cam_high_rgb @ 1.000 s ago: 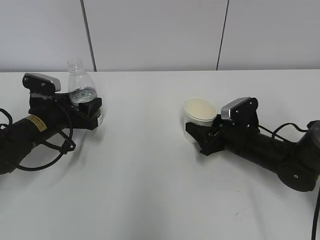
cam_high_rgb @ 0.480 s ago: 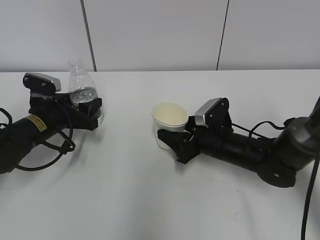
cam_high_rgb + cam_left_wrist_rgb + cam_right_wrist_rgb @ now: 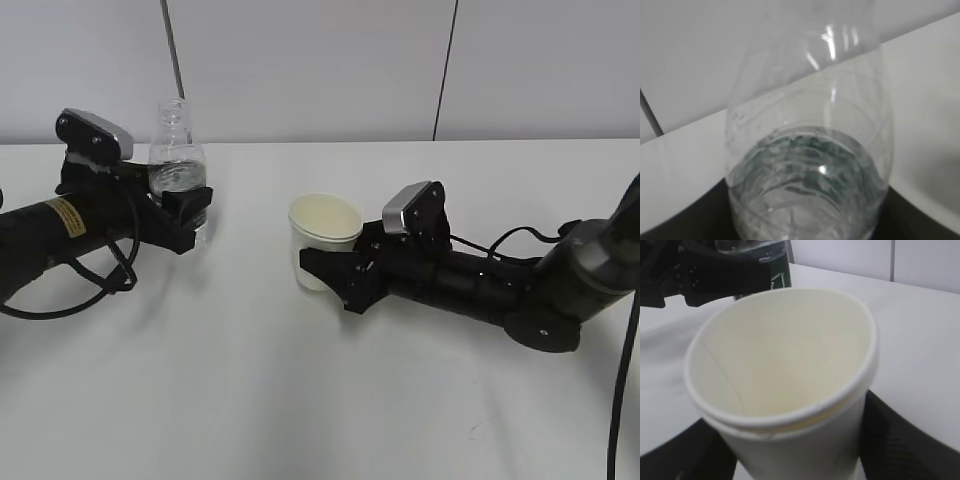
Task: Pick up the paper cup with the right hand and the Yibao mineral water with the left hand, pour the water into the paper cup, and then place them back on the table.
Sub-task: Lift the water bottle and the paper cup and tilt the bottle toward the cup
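Paper cup (image 3: 785,370), cream-white, rolled rim, seemingly empty

Bottle frame left, cup centre — both in hand

Yibao mineral water (image 3: 177,170) upper left, between left hand (image 3: 170,215) jaws; paper cup (image 3: 322,240) mid-frame, right hand (image 3: 335,275) just right of it — well apart.

A pale grey panelled wall (image 3: 320,70) (two dark vertical seams) stands behind

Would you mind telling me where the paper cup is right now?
In the exterior view the paper cup sits near the table's middle, gripped by the right hand, to the right of the Yibao mineral water.
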Tool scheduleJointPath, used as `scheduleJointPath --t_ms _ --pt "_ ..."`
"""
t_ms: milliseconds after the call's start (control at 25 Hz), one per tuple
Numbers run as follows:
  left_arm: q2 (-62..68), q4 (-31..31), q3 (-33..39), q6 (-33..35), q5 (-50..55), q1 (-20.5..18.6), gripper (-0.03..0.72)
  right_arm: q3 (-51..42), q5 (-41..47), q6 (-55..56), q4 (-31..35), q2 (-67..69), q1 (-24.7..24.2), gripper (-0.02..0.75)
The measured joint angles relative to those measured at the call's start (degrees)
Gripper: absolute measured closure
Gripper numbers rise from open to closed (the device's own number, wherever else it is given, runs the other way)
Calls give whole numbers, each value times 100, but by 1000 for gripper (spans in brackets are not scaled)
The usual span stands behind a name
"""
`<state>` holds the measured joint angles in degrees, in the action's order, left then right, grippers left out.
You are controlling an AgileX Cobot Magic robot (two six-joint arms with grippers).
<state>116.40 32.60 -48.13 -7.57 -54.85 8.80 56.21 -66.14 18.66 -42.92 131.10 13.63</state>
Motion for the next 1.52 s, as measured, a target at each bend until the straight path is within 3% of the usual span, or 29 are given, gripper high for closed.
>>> scheduleJointPath --t_ms 320,560,840,1520 --pt "-657 746 0 25 1347 6 284 483 397 956 -937 4 0 228" --pt "-1035 941 0 181 2011 26 284 787 610 1661 -1563 13 0 228" --pt "-1262 1240 -360 343 3285 476 287 1192 741 2431 -2462 13 0 229" --pt "-1492 2507 -931 345 5281 1303 293 1370 943 2842 -2771 13 0 229"
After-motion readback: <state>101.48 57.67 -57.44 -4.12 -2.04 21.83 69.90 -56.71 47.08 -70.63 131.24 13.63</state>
